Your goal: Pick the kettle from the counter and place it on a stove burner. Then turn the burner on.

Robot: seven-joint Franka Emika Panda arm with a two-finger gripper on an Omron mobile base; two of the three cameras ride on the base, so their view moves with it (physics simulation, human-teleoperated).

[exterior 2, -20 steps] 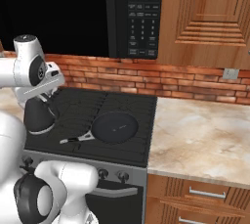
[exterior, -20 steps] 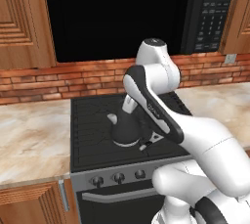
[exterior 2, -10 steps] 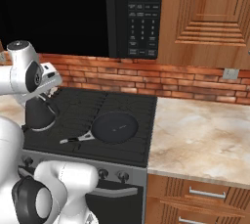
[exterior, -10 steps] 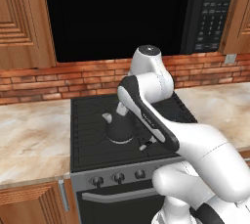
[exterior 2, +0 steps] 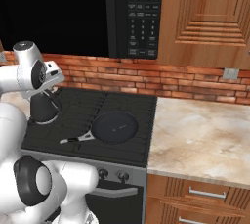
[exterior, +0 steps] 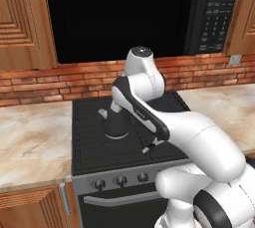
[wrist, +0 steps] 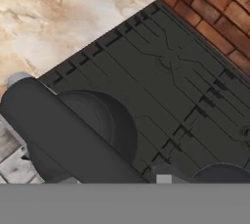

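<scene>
Kettle [exterior: 117, 123] held upright just above the stove burner [exterior: 94, 141] at the left of the cooktop, directly under the gripper [exterior: 121, 103], jaws pinched on its arched handle [wrist: 68, 135]. Handle seen close in the hand view, running diagonally. Beyond to the arm's right, black pan [exterior 2: 115, 127] in the right base view; knobs [exterior: 121, 180] in the left base view, nearer than the kettle, likely next.

Black stove grate [exterior 2: 124, 104] between two beige counter [exterior 2: 205, 137] slabs, with kettle [exterior 2: 43, 108] held above its left side and flat black pan [exterior 2: 114, 127] at front right.
</scene>
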